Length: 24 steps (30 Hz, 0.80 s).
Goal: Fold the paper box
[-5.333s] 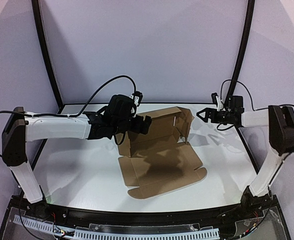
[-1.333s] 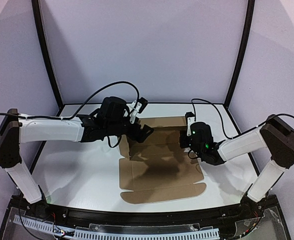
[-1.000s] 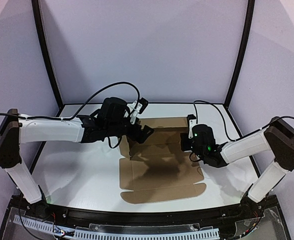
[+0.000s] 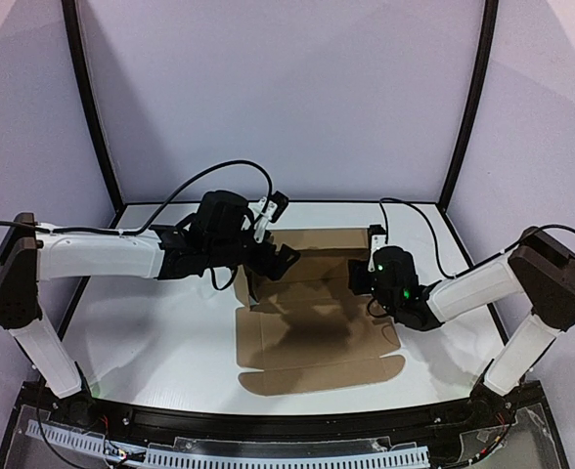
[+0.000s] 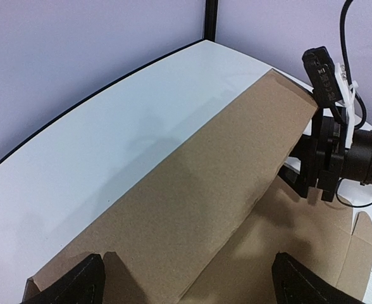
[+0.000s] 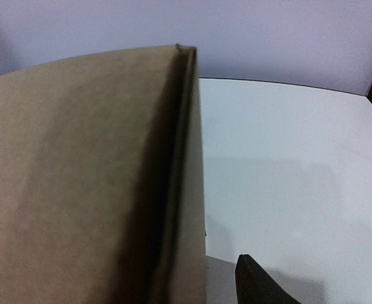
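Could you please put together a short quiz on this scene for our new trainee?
1. True or false: the plain brown die-cut cardboard box lies completely flat on the white table, with no panel raised.
2. The left pincer is: A) shut tight; B) wide open over a cardboard panel; C) out of view.
3. In the top view, at which edge of the box is the right pincer?
Key: 1 false, the rear panel is raised; 2 B; 3 the right edge.
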### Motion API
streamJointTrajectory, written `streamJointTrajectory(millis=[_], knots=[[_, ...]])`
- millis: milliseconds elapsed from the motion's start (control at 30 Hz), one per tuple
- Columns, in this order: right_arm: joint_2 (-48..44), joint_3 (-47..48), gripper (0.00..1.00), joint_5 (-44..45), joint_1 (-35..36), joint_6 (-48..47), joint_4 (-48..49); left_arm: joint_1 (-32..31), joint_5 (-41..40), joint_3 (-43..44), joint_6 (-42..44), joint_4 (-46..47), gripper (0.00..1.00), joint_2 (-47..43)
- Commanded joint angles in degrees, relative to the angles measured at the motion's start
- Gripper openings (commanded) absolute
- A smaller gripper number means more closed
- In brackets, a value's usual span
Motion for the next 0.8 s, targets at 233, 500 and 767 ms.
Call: streamJointTrajectory(millis=[233,500,767], knots=[[-0.5,-5.7,0.90,0.1,-0.9,4.6,-15.3,0.1,0.3,-2.3,-3.1,-13.7,0.94,3.2],[-10.1,-4.2,0.98,-1.3,-1.7,-0.7,-19.6,0.1,-0.6,-1.0,-3.7,-14.6,0.94,3.9],[-18.8,-3.5,0.98,-15.4,-4.8,-7.5,-25.0,0.0,-3.8,4.0,-6.8,-18.7,0.94,6.4]])
